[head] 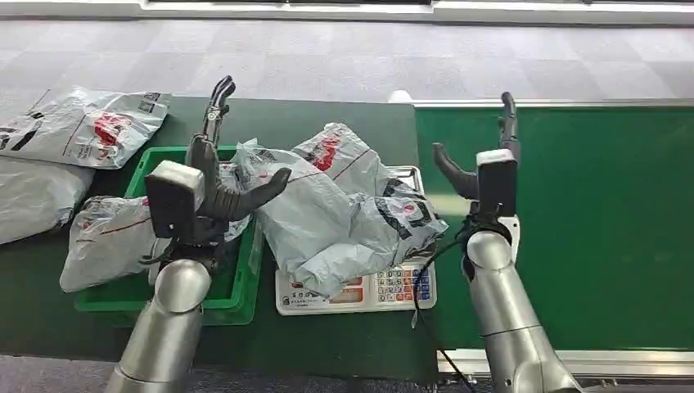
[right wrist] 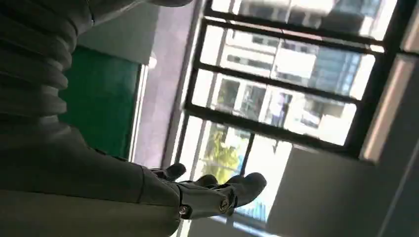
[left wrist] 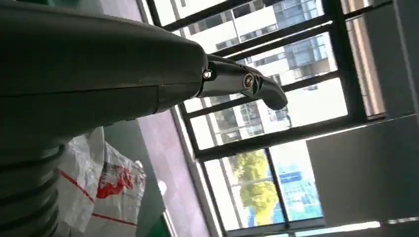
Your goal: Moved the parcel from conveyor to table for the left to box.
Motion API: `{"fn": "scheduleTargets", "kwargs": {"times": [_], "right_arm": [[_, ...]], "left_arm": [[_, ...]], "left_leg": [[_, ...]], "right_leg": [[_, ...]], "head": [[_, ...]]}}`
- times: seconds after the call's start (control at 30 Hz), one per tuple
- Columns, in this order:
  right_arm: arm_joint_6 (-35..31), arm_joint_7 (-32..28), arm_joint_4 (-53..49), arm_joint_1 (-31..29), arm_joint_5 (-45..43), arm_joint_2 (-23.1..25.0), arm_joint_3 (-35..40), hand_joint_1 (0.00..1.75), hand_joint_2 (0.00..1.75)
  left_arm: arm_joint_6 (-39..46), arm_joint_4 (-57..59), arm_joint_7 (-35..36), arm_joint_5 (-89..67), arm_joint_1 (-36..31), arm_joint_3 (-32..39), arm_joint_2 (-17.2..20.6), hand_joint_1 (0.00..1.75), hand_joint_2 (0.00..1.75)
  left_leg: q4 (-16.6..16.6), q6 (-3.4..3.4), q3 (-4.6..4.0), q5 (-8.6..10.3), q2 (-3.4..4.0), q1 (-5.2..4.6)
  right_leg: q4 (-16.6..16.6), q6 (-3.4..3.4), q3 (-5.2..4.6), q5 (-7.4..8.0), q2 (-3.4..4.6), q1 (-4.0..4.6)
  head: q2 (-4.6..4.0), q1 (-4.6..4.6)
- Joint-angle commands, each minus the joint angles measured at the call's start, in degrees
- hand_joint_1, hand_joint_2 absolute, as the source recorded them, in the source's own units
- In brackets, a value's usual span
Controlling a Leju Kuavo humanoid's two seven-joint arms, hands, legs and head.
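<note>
On the weighing scale (head: 385, 288), the grey parcel (head: 344, 213) rests; both robot hands, left (head: 219, 176) and right (head: 483, 160), are released. Next you'd box it into the green crate (head: 237, 286) at 9 o'clock.

The parcel (head: 352, 209) covers most of the scale (head: 393, 288), hiding its platform. The left hand (head: 214, 184) blocks part of the green box (head: 241, 282) and the bag (head: 110, 237) inside it. Two grey bags (head: 49, 155) run off the head view's left edge. The printing on every bag is too small to read. The right arm's cable (head: 421, 303) leaves the bottom edge.
</note>
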Motion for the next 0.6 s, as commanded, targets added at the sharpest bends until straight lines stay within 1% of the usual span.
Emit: {"fn": "scheduleTargets", "kwargs": {"times": [0.03,0.07,0.1,0.13,0.17,0.23,0.3,0.37,0.43,0.5,0.6], "right_arm": [[-6.72,-7.94,-25.31,19.11,-3.37,5.77,-11.36,0.00,1.75],[-6.72,-7.94,-27.12,19.95,-3.16,7.66,-11.73,0.00,1.75],[-6.72,-7.94,-28.02,20.40,-4.11,8.08,-11.51,0.00,1.75],[-6.72,-7.94,-27.48,20.86,-5.47,7.22,-9.59,0.00,1.75],[-6.72,-7.94,-27.82,20.78,-5.24,7.25,-8.92,0.00,1.75],[-6.72,-7.94,-27.75,20.66,-5.19,7.32,-8.83,0.00,1.75],[-6.72,-7.94,-28.51,20.22,-2.82,7.64,-9.23,0.00,1.75],[-6.72,-7.94,-28.51,20.22,-2.82,7.64,-9.23,0.00,1.75],[-6.72,-7.94,-28.50,20.51,-2.70,8.31,-7.74,0.00,1.75],[-6.72,-7.94,-28.00,20.52,-1.90,8.79,-6.91,0.00,1.75],[-6.72,-7.94,-27.81,20.64,-0.87,9.10,-7.08,0.00,1.75]], "left_arm": [[-16.85,43.70,9.62,-9.61,-23.00,-15.02,-5.82,0.00,1.75],[-16.92,49.61,9.84,-11.33,-25.02,-16.38,-7.73,0.00,1.75],[-16.17,51.97,9.73,-12.12,-25.60,-16.82,-8.59,0.00,1.75],[-15.65,54.31,10.82,-14.13,-25.98,-18.96,-9.29,0.00,1.75],[-15.05,54.90,12.38,-14.71,-25.86,-21.58,-9.29,0.00,1.75],[-14.87,54.93,12.48,-14.54,-25.68,-21.83,-9.29,0.00,1.75],[-15.14,55.97,13.82,-16.45,-26.27,-23.95,-9.29,0.00,1.75],[-15.14,55.97,13.82,-16.45,-26.27,-23.95,-9.29,0.00,1.75],[-17.79,56.97,17.04,-18.56,-26.38,-28.36,-9.29,0.00,1.75],[-19.78,57.76,18.55,-18.45,-25.99,-30.92,-9.29,0.00,1.75],[-20.53,58.01,18.77,-18.20,-25.57,-31.80,-9.29,0.00,1.75]], "left_leg": [[-0.06,0.07,-0.02,0.09,-0.66,0.00],[-0.04,0.04,-0.01,0.04,-0.50,0.00],[0.02,0.04,-0.05,0.00,-0.31,-0.03],[-0.04,0.08,0.01,-0.01,-0.31,-0.07],[-0.05,0.08,0.04,-0.03,-0.14,-0.07],[-0.02,0.07,-0.03,-0.06,0.12,-0.10],[-0.06,0.08,0.04,-0.07,0.24,-0.12],[-0.05,0.09,0.02,-0.08,0.37,-0.13],[-0.02,0.08,-0.03,-0.08,0.48,-0.10],[-0.07,0.08,0.03,-0.07,0.45,-0.10],[-0.11,0.08,0.08,-0.08,0.54,-0.11]], "right_leg": [[-0.13,0.03,0.28,-0.11,-0.72,0.01],[-0.08,0.02,0.25,-0.10,-0.53,0.00],[-0.01,0.02,0.12,-0.06,-0.33,-0.05],[-0.06,0.03,0.20,-0.07,-0.36,-0.08],[-0.07,0.02,0.17,-0.06,-0.20,-0.08],[-0.03,0.05,-0.02,0.00,0.09,-0.11],[-0.07,0.04,0.02,0.00,0.18,-0.12],[-0.04,0.04,-0.06,0.02,0.30,-0.13],[-0.02,0.04,-0.14,0.04,0.41,-0.11],[-0.05,0.04,-0.08,0.03,0.36,-0.10],[-0.08,0.04,-0.04,0.04,0.44,-0.10]], "head": [[0.00,0.00],[0.00,0.00],[0.00,0.02],[0.00,0.00],[0.00,0.02],[0.00,0.00],[0.00,0.02],[0.00,0.02],[0.00,0.00],[0.00,0.00],[0.00,0.00]]}}
